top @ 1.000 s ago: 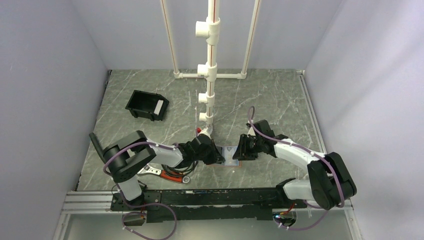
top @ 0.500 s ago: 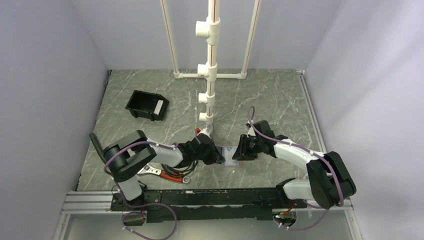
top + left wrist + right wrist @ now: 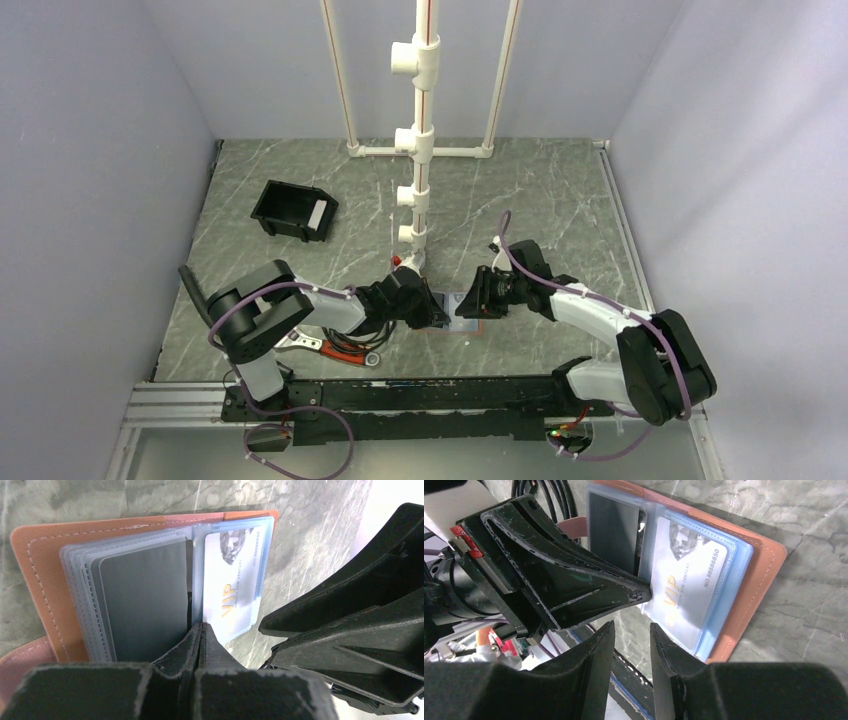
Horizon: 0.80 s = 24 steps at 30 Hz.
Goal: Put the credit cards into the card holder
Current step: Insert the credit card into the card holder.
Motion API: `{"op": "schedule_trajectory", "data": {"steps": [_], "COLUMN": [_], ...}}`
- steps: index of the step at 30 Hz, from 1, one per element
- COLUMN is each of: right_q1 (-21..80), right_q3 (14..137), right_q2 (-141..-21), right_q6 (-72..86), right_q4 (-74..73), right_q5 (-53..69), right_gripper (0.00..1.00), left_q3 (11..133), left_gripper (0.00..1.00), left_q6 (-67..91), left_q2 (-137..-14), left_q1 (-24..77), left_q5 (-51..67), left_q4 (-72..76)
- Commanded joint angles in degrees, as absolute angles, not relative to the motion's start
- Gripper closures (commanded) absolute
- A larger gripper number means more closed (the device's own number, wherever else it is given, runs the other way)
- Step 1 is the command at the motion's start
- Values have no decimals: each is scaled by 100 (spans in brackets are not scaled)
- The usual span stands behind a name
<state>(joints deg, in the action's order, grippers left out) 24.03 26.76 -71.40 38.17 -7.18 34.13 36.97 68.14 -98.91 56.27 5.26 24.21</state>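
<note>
brown card holder (image 3: 30, 580): open, vip credit card (image 3: 232, 590) sleeved
left gripper (image 3: 200, 626): closed, blocking fold
right gripper (image 3: 632, 628): parted
black bin (image 3: 280, 208): apart

Brown card holder (image 3: 31, 572) lying open, dark grey card (image 3: 145, 600) and white VIP card (image 3: 235, 580) sleeved inside

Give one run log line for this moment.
left hand shut, tips at card holder fold | right hand open, empty | VIP card in sleeve

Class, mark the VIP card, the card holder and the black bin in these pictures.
VIP card (image 3: 232, 580), left wrist view, middle of its pale face.
card holder (image 3: 40, 580), left wrist view, its brown stitched rim.
black bin (image 3: 288, 205), top external view, its bare floor.
</note>
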Motion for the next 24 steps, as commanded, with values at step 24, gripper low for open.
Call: {"op": "schedule_trajectory", "data": {"steps": [24], "right_q1": [2399], "right_q3": [2676], "right_q2": [-7256], "right_q6": [3645], "right_q4": [-885], "right_q5": [2963], "right_gripper": [65], "left_q3": [3524], "left_gripper": [100], "left_q6": [6565], "left_q2": [-10077], "left_q1": [5625], "left_q5": [376], "left_q4": [1736]}}
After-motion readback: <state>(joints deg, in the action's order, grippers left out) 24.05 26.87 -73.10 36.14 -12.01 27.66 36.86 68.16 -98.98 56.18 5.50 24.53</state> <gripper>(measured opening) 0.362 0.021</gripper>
